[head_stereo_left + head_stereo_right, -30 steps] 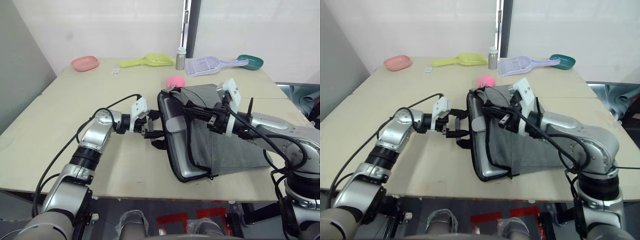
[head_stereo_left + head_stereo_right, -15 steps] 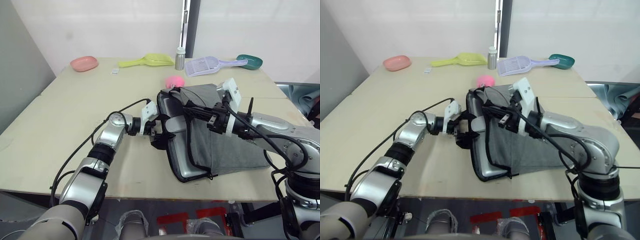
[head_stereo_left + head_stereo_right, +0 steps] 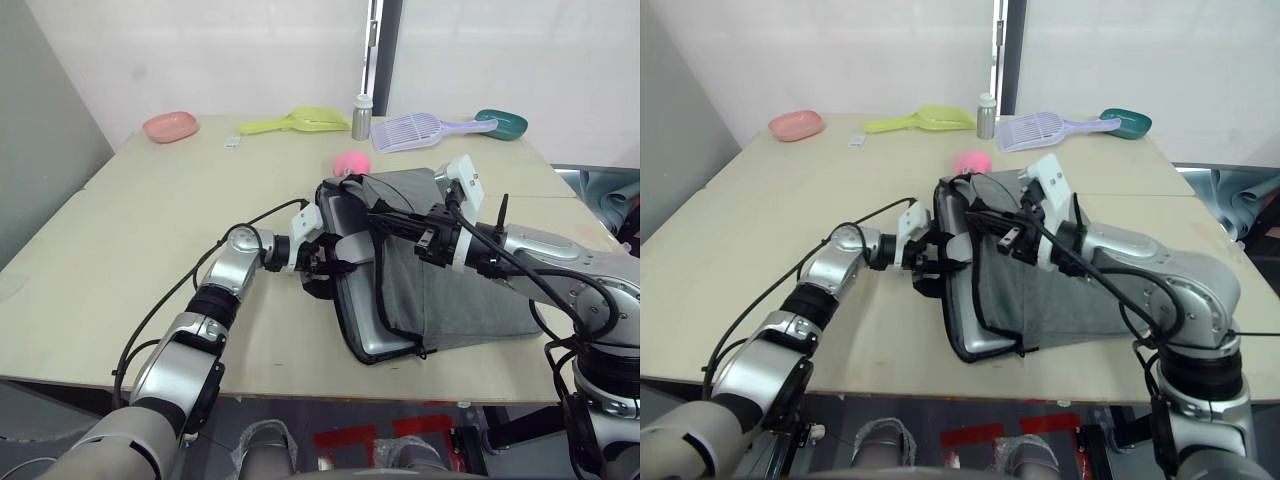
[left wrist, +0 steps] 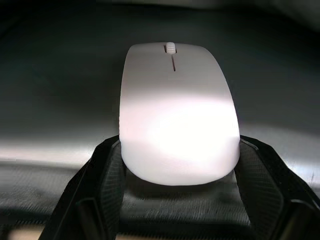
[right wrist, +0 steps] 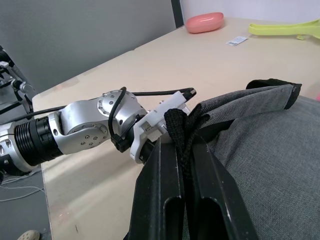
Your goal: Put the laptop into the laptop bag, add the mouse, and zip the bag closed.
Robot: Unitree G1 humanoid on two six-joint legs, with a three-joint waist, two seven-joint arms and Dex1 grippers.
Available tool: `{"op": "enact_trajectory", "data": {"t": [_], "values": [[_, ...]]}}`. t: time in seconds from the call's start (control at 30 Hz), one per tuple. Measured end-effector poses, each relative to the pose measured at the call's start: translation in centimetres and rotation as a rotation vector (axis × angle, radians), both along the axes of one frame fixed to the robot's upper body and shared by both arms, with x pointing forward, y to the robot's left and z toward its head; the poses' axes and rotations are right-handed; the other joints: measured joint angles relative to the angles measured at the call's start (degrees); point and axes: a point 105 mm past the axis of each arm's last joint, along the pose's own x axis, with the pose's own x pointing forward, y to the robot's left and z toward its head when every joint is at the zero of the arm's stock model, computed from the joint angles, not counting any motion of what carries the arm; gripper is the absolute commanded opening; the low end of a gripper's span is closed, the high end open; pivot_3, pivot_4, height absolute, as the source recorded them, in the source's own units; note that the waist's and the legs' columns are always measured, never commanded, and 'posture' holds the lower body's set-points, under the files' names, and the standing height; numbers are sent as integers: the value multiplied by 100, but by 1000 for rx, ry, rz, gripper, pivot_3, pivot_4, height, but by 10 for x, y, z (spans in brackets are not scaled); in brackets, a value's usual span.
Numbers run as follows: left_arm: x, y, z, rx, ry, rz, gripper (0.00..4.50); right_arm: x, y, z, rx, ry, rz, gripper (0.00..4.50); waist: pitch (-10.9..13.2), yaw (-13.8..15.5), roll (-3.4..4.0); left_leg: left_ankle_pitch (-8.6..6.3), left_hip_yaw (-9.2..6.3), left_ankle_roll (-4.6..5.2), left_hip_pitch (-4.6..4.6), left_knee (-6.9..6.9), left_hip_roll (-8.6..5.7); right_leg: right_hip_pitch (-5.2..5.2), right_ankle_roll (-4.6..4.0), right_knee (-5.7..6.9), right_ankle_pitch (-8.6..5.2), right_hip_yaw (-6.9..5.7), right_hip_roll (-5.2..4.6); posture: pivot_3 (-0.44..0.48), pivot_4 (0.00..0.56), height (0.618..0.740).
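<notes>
- Adding the mouse is the step I judge to be in hand: my left pincer is closed on the mouse, one black finger pressed to each of its long sides, wheel end pointing away from me.
- That pincer sits right at the mouth of the laptop bag, and the left wrist view looks over the mouse at dark lining with a silver band below it.
- My right pincer is clamped shut on the black zip edge, lifting the grey top panel so the mouth gapes toward the surface's left edge.
- The laptop already lies inside the bag, its silver rim showing along the open side; the bag rests on the right half of the surface, near the front edge.
- Next, I think, I must push the mouse past the laptop's rim before letting my fingers part, and hold the panel up meanwhile.
- Zipping is not yet begun; the mouth stands wide.
</notes>
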Motion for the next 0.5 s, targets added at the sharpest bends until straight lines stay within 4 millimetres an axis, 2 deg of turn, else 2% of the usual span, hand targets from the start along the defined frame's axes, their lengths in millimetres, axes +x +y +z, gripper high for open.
{"op": "enact_trajectory", "data": {"t": [0.47,0.5], "values": [[6,-27,3,-24,-30,12,2626,-1,1,-1,-1,3,6,0,0,-6,0,0,0,2,-1,-1,-1,0,1,-4,1,0,0,0,150,740],[6,-27,2,-20,-32,9,3126,-1,2,-1,0,3,6,0,0,-6,0,0,0,2,-2,-1,-1,0,1,-5,1,-1,0,0,150,740]]}}
